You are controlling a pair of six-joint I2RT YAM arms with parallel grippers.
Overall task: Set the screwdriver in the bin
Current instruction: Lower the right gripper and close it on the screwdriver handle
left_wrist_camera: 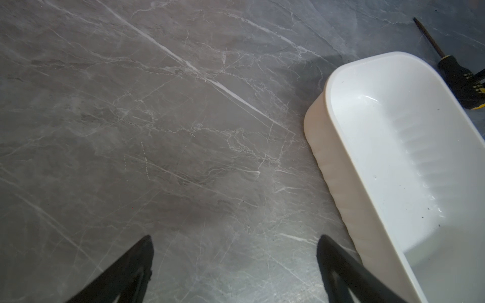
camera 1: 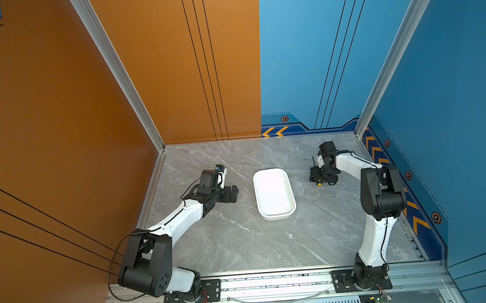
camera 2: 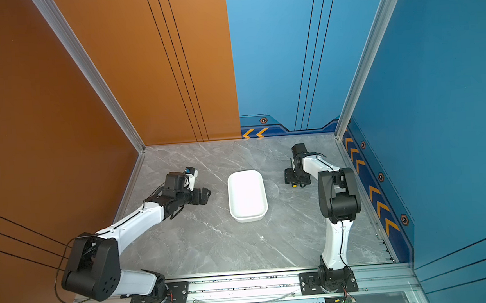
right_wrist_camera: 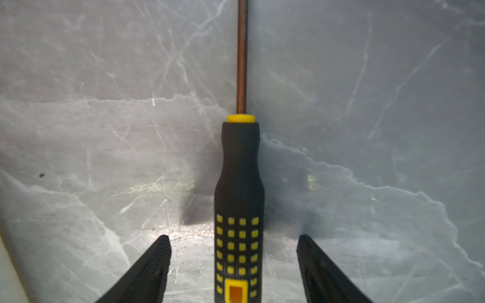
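With right hand (right_wrist_camera: 234,238) released and astride the black handle of the screwdriver (right_wrist_camera: 239,183), lying flat on the worktop (camera 1: 242,245) near the bin (camera 1: 276,216), close squarely on the yellow-dotted grip before lifting; hold left hand (left_wrist_camera: 235,238), released and empty, clear beside the bin.

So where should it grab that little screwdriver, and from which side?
Probably by the thick black handle, from above: the screwdriver lies flat on the table, and its thin shaft offers little to pinch. The right tool straddles that handle, open.
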